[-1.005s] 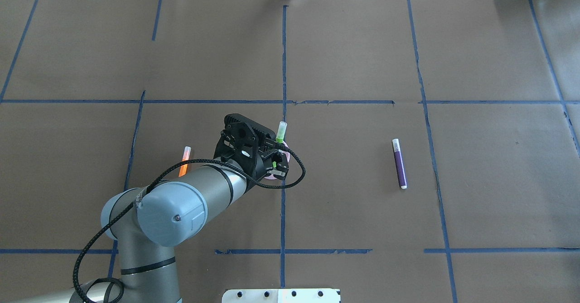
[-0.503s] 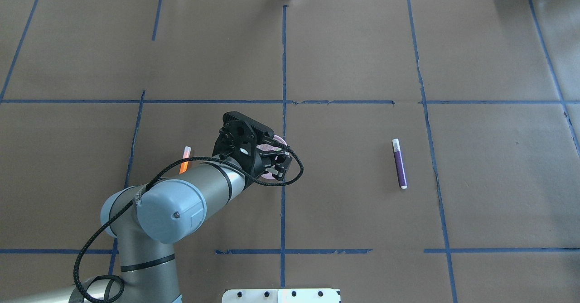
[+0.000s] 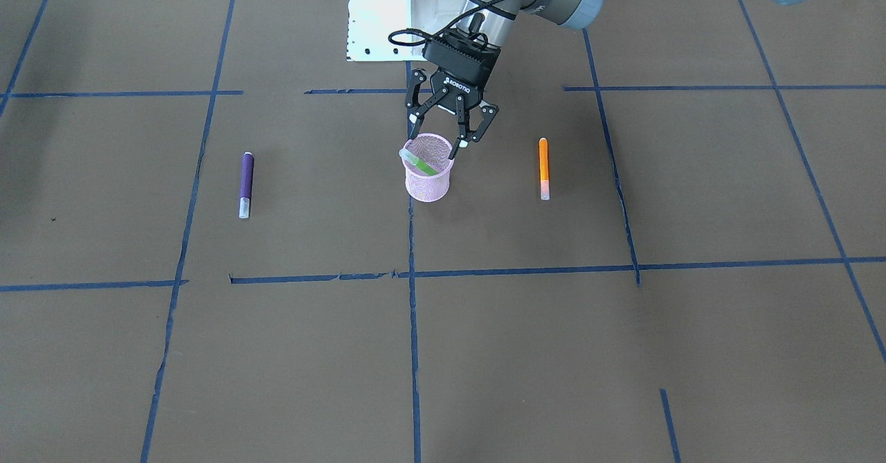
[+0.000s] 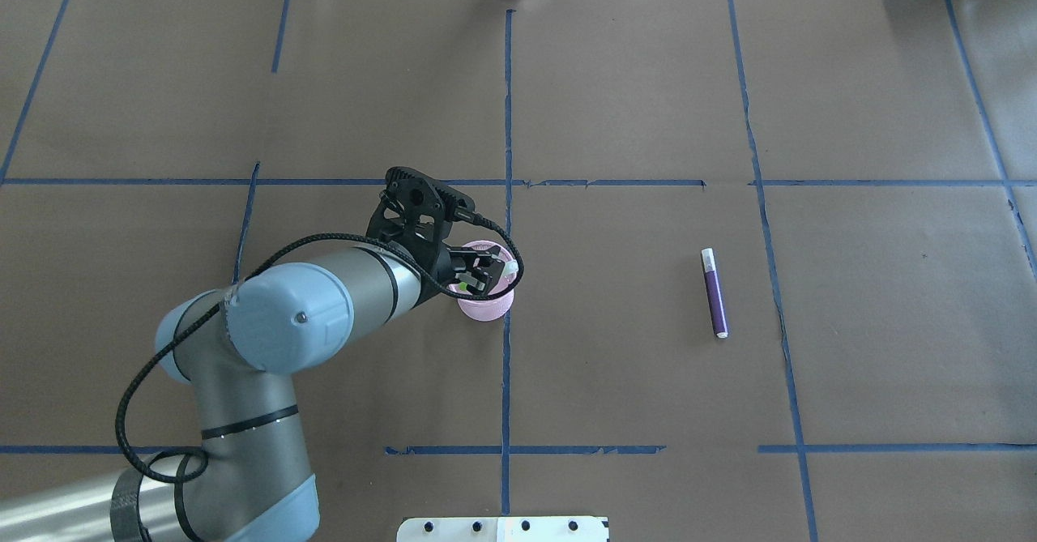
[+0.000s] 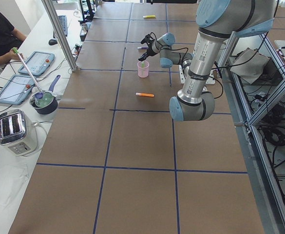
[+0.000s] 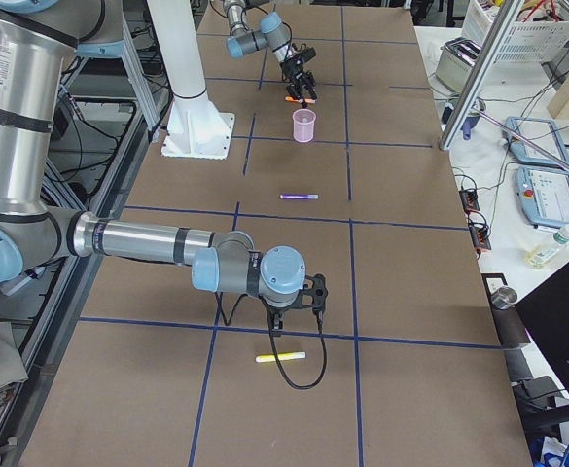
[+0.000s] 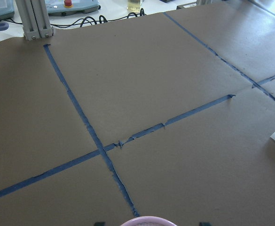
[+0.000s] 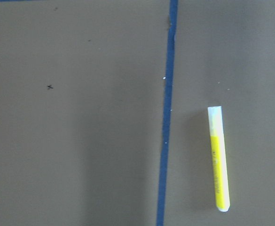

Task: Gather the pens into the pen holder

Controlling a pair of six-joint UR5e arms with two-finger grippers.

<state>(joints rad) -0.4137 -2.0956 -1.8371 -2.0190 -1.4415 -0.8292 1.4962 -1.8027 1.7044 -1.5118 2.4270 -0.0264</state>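
Reading from the table's right end, a yellow pen (image 8: 218,159) is being left nearest, flat on the paper beside the right gripper (image 6: 313,300); that gripper is spread wide open. Further on, the purple pen (image 3: 246,185) is being left flat, well apart from the pen holder (image 3: 428,179). The green pen (image 3: 422,164), which was being gripped over the holder a second ago, is now being carried by the cup, leaning inside with its cap at the rim. The left gripper (image 3: 436,132) is being held just above that rim, fingers spread and empty. Beyond it, the orange pen (image 3: 543,169) is being left near the holder. One pen is being counted as collected, and the orange one is being judged the handiest next pick.
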